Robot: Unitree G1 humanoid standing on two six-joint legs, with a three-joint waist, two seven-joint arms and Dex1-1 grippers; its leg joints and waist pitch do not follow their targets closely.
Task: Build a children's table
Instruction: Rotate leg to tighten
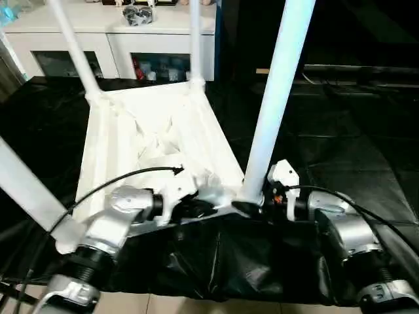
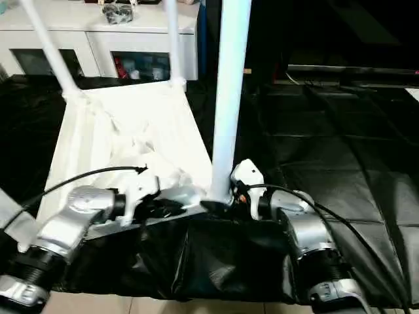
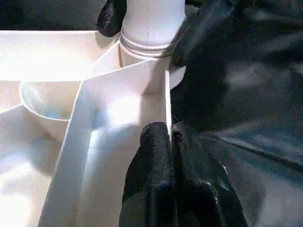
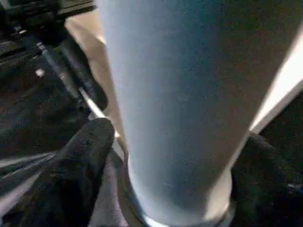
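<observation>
The children's table lies upside down on the black cloth, the ribbed underside of its white tabletop [image 1: 163,131] facing up. Two white legs stand in the far sockets [image 1: 72,46] [image 1: 195,39]. A third leg [image 1: 26,190] rises at the near left corner. The fourth leg [image 1: 278,91] stands in the near right socket. My right gripper [image 1: 252,206] has its black fingers [image 4: 80,161] on either side of this leg's base, with small gaps showing. My left gripper [image 3: 169,137] is shut on the thin rim wall of the tabletop beside that socket.
A white glass-door cabinet [image 1: 118,33] stands behind the work table, with small items on top. The black-draped work table [image 1: 353,150] stretches away to the right. Its near edge drops to a tiled floor [image 1: 196,304] just below my forearms.
</observation>
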